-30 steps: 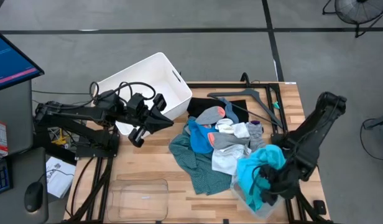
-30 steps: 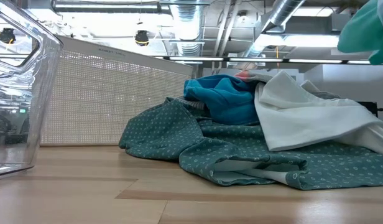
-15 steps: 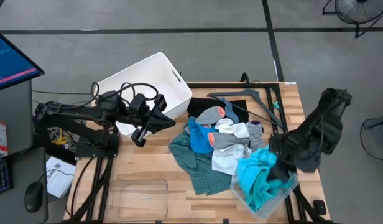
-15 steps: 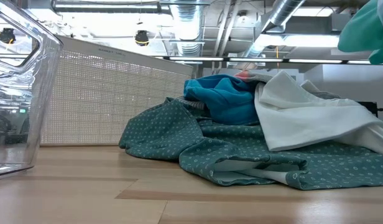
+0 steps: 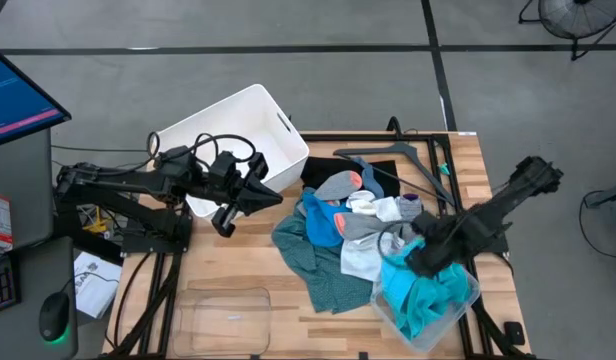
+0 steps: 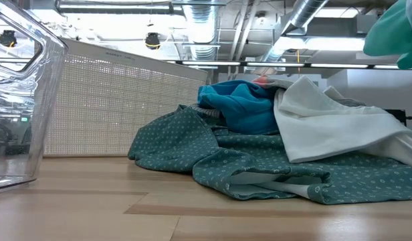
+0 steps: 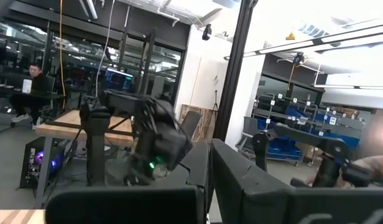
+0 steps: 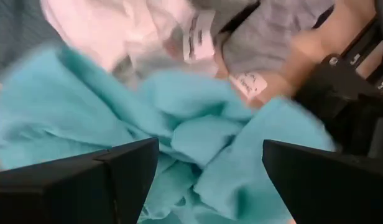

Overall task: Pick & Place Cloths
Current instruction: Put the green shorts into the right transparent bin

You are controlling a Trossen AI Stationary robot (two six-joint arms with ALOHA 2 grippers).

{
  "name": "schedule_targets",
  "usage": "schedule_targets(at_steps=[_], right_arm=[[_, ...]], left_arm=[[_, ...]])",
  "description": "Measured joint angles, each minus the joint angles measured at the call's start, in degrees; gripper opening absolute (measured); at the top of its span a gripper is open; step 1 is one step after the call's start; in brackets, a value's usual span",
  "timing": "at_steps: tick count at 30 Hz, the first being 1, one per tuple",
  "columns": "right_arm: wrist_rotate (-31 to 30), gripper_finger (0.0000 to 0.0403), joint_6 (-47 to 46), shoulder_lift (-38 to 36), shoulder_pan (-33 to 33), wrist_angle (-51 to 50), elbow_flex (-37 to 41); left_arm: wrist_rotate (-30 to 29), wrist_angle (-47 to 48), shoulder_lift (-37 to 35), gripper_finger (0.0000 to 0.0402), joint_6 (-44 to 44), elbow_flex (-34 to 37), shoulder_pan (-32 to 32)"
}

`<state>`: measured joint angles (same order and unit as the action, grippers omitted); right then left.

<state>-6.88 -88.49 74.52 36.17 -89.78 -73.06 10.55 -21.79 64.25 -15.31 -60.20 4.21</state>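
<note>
Right end effector (image 5: 420,262) sits low over the turquoise cloth (image 5: 420,288), near the bench's (image 5: 238,262) right front corner. In the right wrist view its two fingers (image 8: 79,186) are spread wide apart with nothing between them; the turquoise cloth (image 8: 198,143) lies bunched just past them. That cloth fills a clear container (image 5: 466,300) at the bench edge. The rest of the cloths form a pile mid-bench: dark teal-green cloth (image 5: 313,265) at the bottom, blue cloth (image 5: 318,222) on it, white cloth (image 5: 363,262) and grey pieces (image 5: 373,225) beside, grey-with-orange piece (image 5: 340,184) toward the back. Black hanger (image 5: 408,160) lies at the back right. Left end effector (image 5: 220,217) hangs over the bench's left side next to the white bin (image 5: 238,120), away from the pile; its fingers are shut. Low view shows the dark teal-green cloth (image 6: 259,167) lying rumpled on the bench.
</note>
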Motion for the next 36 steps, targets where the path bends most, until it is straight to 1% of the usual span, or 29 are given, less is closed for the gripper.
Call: schedule_targets(at_steps=[5,8,11,15,19,23,27,32,36], right_arm=[[0.9,0.028,-0.1,5.1,2.1,2.4,0.5],[2.4,0.027,-1.7,7.4,3.6,3.6,0.5],[2.3,0.0245,-4.1,9.4,5.4,5.6,0.5],[2.3,0.0203,-6.5,12.6,7.6,5.3,0.6],[2.5,0.0166,-9.1,15.5,9.4,9.4,3.6],[2.9,0.0137,-11.9,16.7,10.8,17.3,8.3],[3.0,0.0118,-15.9,16.4,12.2,24.6,13.2],[2.4,0.0111,-21.7,16.1,15.8,26.4,16.7],[1.5,0.0111,-22.5,16.3,18.1,27.0,17.6]], left_arm=[[0.0,0.2,0.0,0.0004,0.0,0.0,0.0],[0.0,0.2,0.0,0.0004,0.0,0.0,0.0],[0.0,0.2,0.0,0.0004,0.0,0.0,0.0],[0.0,0.2,0.0,0.0004,0.0,0.0,0.0],[0.0,0.2,0.0,0.0004,0.0,0.0,0.0],[0.0,0.2,0.0,0.0004,0.0,0.0,0.0],[0.0,0.2,0.0,0.0004,0.0,0.0,0.0],[0.0,0.2,0.0,0.0004,0.0,0.0,0.0],[0.0,0.3,0.0,0.0004,0.0,0.0,0.0]])
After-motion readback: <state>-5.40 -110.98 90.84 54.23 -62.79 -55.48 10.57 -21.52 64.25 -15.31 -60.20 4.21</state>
